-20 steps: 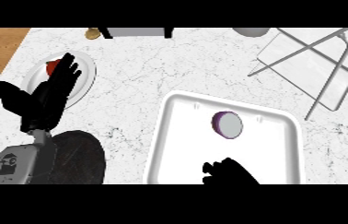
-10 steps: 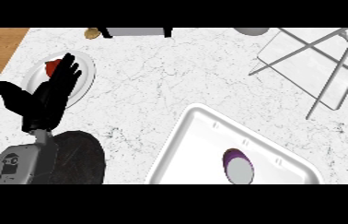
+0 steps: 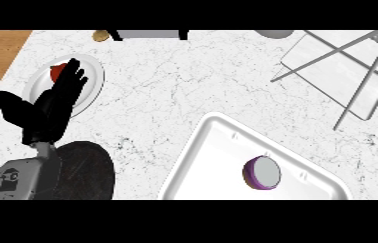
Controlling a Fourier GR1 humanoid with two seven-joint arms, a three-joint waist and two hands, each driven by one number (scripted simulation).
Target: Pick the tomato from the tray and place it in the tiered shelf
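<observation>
White grey-veined marble-look counter top (image 3: 184,87), glossy smooth white rectangular tray (image 3: 218,157), thin grey metal-rod tiered shelf (image 3: 325,62), glossy white round plate (image 3: 92,72), matt black left hand (image 3: 55,104), brown wood strip (image 3: 13,44)

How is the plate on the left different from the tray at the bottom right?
The plate is round; the tray is rectangular with rounded corners. The plate carries something red, partly under the left hand; the tray holds a purple-rimmed round object. The tray looks larger than the plate. Both are white, on the counter.

Bright, even light w/ soft shading inside tray (image 3: 214,159).
</observation>
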